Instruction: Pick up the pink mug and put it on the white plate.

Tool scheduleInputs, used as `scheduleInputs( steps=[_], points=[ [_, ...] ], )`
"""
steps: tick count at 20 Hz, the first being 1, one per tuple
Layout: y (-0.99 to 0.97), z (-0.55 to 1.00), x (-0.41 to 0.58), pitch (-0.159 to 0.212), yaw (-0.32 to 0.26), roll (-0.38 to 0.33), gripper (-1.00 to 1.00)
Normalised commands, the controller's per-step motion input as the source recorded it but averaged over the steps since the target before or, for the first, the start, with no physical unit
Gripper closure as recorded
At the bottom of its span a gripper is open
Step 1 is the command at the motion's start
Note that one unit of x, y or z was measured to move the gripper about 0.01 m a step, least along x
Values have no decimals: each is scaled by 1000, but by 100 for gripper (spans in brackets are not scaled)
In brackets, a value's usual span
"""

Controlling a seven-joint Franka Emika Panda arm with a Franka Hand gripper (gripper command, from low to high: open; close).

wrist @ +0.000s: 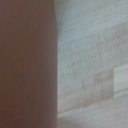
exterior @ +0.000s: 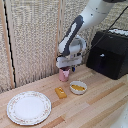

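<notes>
The pink mug [exterior: 64, 76] stands on the wooden table near the back wall. My gripper [exterior: 65, 69] is lowered straight onto its top, and one finger shows just to the exterior view's right of the mug. In the wrist view the mug [wrist: 25, 65] is a blurred pinkish-brown wall filling one side, very close to the camera, with bare wood beside it. The fingers are not closed on it. The white platter [exterior: 28, 107] with its brownish rim pattern lies empty at the front, toward the exterior view's left, well apart from the mug.
A small white bowl [exterior: 78, 87] with yellow contents sits just to the exterior view's right of the mug. A yellow block [exterior: 60, 92] lies between mug and platter. A black box [exterior: 110, 52] stands at the back right. A woven screen backs the table.
</notes>
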Motion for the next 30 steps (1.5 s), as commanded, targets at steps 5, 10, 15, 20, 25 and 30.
scheduleInputs(
  steps=[5,10,15,20,25,30],
  points=[
    [-91,-31,0,0,0,2,100],
    [-64,57,0,-11,9,3,100],
    [-100,419,2,-57,22,13,100],
    [-49,967,33,0,0,0,100],
    [187,1000,18,0,0,6,100],
    [524,952,-35,35,6,0,100]
  ],
)
